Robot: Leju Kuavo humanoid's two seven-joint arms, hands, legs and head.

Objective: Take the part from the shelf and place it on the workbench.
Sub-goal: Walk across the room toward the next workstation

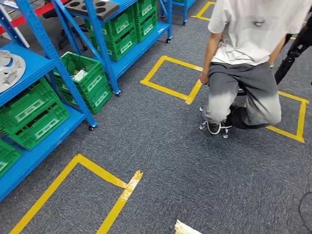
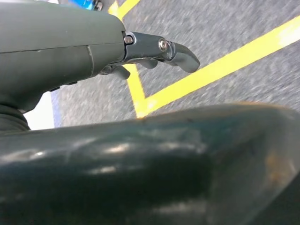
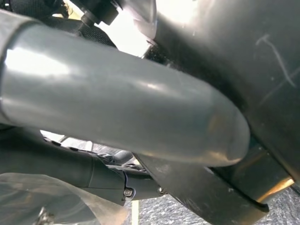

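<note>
My right hand (image 3: 116, 117) shows a thick grey thumb with dark fingers (image 3: 106, 176) beneath it. These fingers lie beside clear crinkled plastic (image 3: 56, 199), and the hand holds nothing. My left hand (image 2: 155, 51) hangs over the grey carpet with its fingers stretched out and nothing in them. In the head view a blue shelf (image 1: 44, 48) stands at the left. A pale round part (image 1: 9, 68) lies on its upper board.
Green crates (image 1: 84, 80) fill the lower shelf boards. A person (image 1: 246, 63) sits on a wheeled stool (image 1: 221, 129) ahead on the right. Yellow tape squares (image 1: 173, 90) mark the carpet. A pale crumpled scrap (image 1: 185, 227) lies at the bottom edge.
</note>
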